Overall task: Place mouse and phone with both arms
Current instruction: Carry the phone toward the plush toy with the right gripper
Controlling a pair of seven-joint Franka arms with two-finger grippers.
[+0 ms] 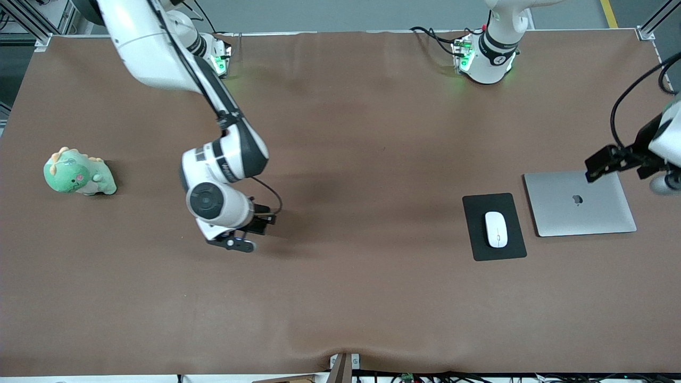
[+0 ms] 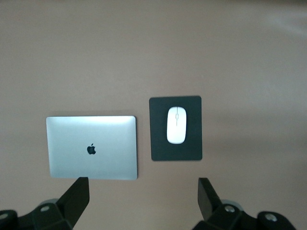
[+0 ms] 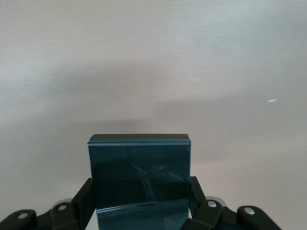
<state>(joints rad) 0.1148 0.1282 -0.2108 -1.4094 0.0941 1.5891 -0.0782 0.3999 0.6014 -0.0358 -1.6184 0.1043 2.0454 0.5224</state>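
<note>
The white mouse (image 1: 496, 229) lies on a black mouse pad (image 1: 480, 211) toward the left arm's end of the table; it also shows in the left wrist view (image 2: 176, 125). The black glossy phone (image 3: 139, 167) is held between the fingers of my right gripper (image 3: 140, 190), which is shut on it just above the bare brown table. In the front view my right gripper (image 1: 237, 242) hangs over the middle of the table and its hand hides the phone. My left gripper (image 2: 141, 186) is open and empty, up in the air by the laptop at the left arm's end (image 1: 662, 181).
A closed silver laptop (image 1: 580, 202) lies beside the mouse pad, toward the left arm's end; it also shows in the left wrist view (image 2: 91, 147). A green plush dinosaur (image 1: 80, 173) sits at the right arm's end of the table.
</note>
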